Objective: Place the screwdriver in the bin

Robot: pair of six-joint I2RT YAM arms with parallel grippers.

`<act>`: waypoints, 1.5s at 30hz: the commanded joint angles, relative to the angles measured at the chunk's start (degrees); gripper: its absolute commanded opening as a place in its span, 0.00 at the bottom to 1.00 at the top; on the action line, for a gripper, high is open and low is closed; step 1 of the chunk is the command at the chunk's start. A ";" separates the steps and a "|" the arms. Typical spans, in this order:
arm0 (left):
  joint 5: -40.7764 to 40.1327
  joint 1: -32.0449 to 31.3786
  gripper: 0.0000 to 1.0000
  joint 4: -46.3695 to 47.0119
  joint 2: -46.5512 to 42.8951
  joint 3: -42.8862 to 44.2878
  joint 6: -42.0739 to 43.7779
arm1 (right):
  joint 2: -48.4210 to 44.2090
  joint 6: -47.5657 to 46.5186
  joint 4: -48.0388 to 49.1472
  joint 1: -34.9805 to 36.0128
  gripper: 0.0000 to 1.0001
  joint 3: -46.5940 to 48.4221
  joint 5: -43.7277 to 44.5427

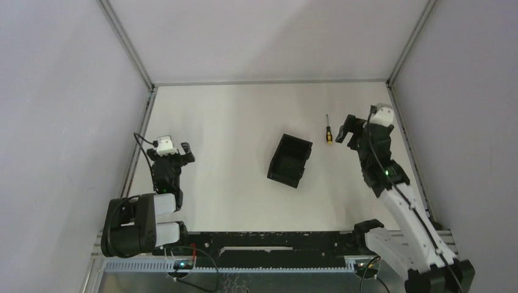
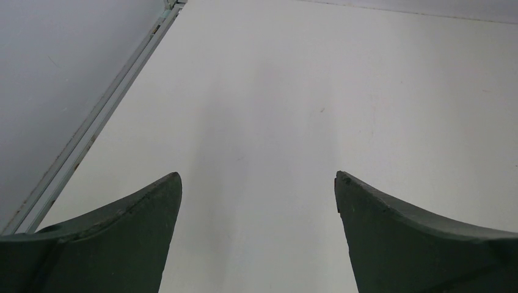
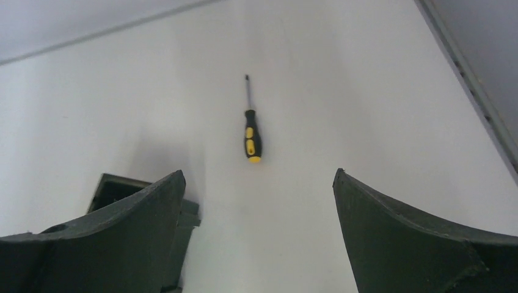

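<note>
The screwdriver (image 1: 328,129) lies flat on the white table (image 1: 232,122) just off the far right corner of the bin (image 1: 297,141), close to it but not touching, with its black-and-yellow handle toward the bin and its thin shaft pointing away toward the back wall. The bin sits open side up, turned at a slant to the table's edges. The right gripper (image 1: 343,130) hangs on the side of the screwdriver away from the bin, its fingers spread wide and holding nothing. In its wrist view the screwdriver (image 3: 251,131) lies ahead of the right gripper (image 3: 258,173), with a corner of the bin (image 3: 116,186) showing behind the left-hand finger. The left gripper (image 1: 186,152) is well apart on the bin's other side, also spread, with only bare table showing ahead of it (image 2: 258,176).
</note>
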 commanded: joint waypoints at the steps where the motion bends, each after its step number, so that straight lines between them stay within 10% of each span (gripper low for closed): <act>1: -0.48 -0.38 1.00 1.37 -0.57 2.57 0.13 | 11.68 0.38 -10.10 -3.20 1.00 8.15 -1.77; 10: -0.52 -0.35 1.00 1.41 -0.61 2.56 0.11 | 37.25 -2.38 -11.15 -5.64 1.00 20.82 -13.91; 26: -0.46 -0.36 1.00 1.45 -0.61 2.57 0.11 | 74.07 -2.04 -24.32 -7.10 0.69 49.32 -15.02; 34: -0.49 -0.38 1.00 1.45 -0.61 2.56 0.11 | 72.66 -1.10 -28.30 -7.19 0.02 51.06 -11.44; 45: -0.52 -0.38 1.00 1.38 -0.61 2.53 0.11 | 48.50 3.14 -37.69 -5.24 0.00 46.82 -16.32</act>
